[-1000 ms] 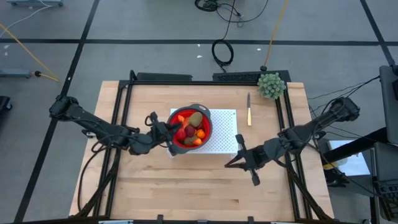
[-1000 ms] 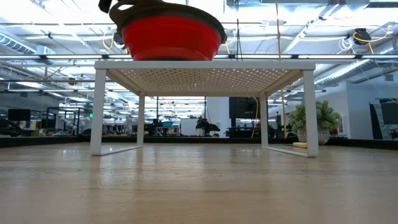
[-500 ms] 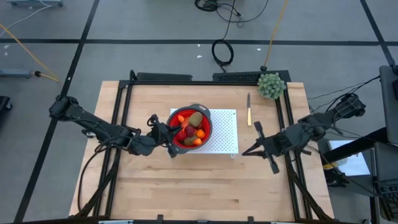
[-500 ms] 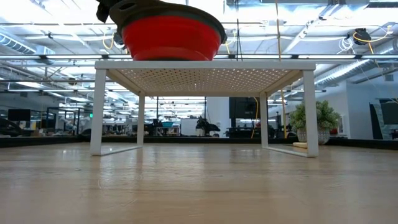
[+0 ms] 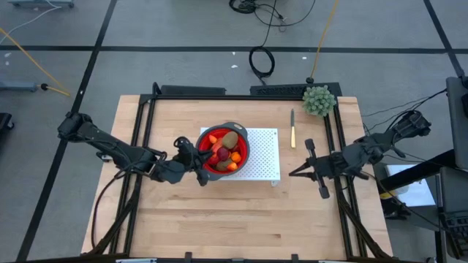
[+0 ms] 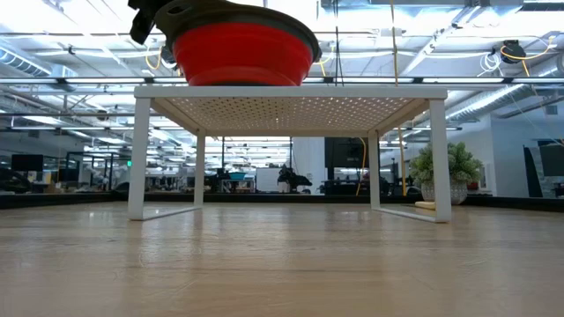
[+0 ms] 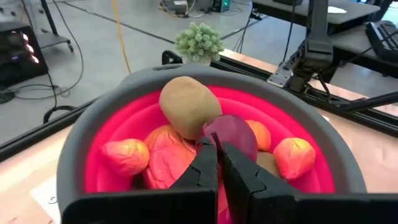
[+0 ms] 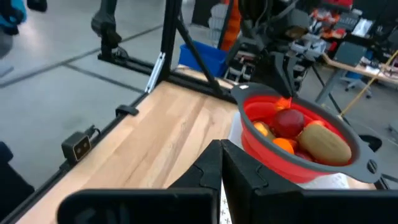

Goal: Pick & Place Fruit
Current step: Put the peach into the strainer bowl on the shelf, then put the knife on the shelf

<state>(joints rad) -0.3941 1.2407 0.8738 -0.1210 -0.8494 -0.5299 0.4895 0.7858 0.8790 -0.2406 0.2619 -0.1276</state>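
I see the fruit [image 5: 224, 151] piled in a red bowl with a grey rim [image 5: 243, 139], just left of centre in the high view; a brown kiwi-like piece, a dark red ball and several orange pieces show inside it. The bowl sits on the left part of a white perforated rack [image 5: 265, 155], which stands on the wooden table [image 5: 219, 219]. In the low view the bowl rests on the rack's top at the upper left. My left gripper [image 5: 194, 153] is at the bowl's left rim, its fingers closed together with nothing between them; in its wrist view the tips meet inside the bowl, over the fruit, in front of the dark red ball. My right gripper [image 5: 313, 168] hangs right of the rack, well apart from the bowl, fingers shut and empty. A knife [image 5: 292, 128] lies above it near the top edge, beside a green bushy ball [image 5: 319, 100] at the upper right corner.
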